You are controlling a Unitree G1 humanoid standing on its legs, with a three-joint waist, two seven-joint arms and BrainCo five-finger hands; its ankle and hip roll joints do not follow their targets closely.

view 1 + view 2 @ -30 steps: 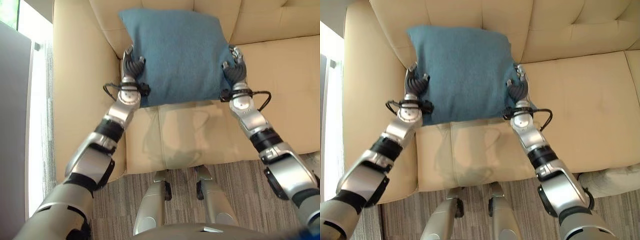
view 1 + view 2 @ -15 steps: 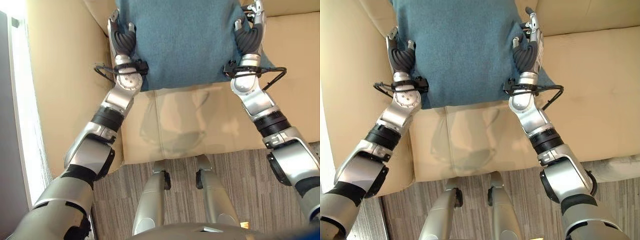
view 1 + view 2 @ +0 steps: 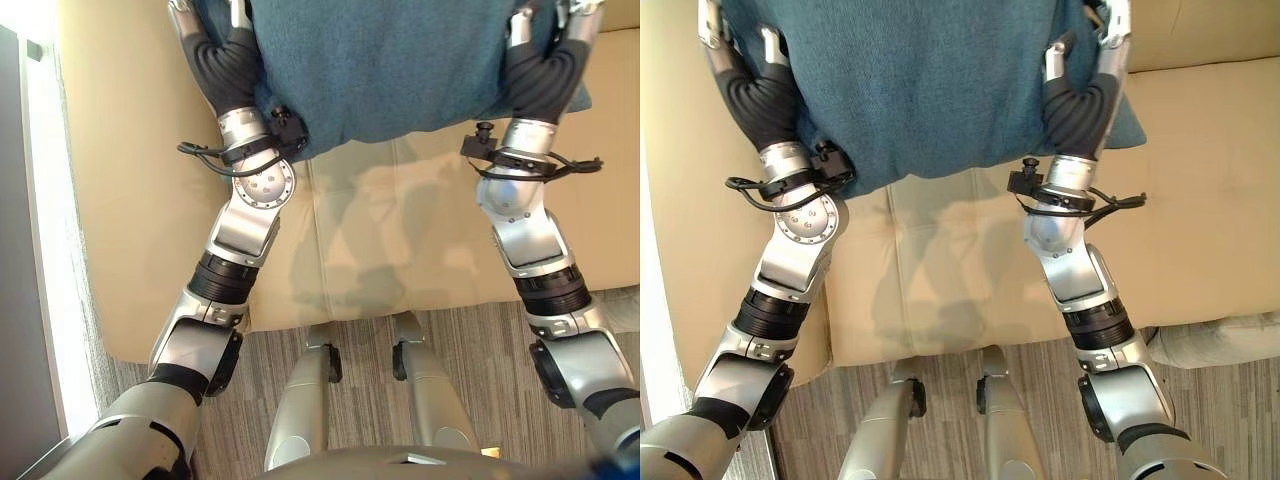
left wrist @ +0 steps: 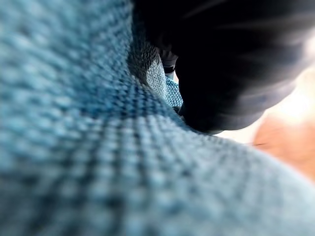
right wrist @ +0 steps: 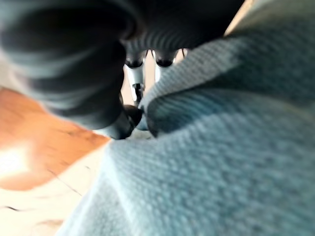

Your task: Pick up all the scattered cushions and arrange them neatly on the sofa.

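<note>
I hold a blue woven cushion [image 3: 380, 60] in the air above the cream sofa seat [image 3: 400, 240], one hand on each side. My left hand [image 3: 222, 65] grips its left edge and my right hand [image 3: 540, 75] its right edge, thumbs on the front face and fingers wrapped behind. The cushion's lower edge hangs clear of the seat and its top is out of view. In the left wrist view, blue cloth [image 4: 98, 162] bulges under the dark cover. In the right wrist view, the cushion [image 5: 221, 162] folds against the thumb [image 5: 123, 125].
The sofa's left armrest [image 3: 130, 200] runs beside my left arm, with a grey wall panel [image 3: 20, 300] beyond it. Striped grey carpet [image 3: 470, 350] lies before the sofa. A pale soft thing [image 3: 1225, 340] rests on the floor at the sofa's front right.
Both hands have lifted the cushion off the backrest, up and nearer to my head. The view has tipped down towards the seat front.
</note>
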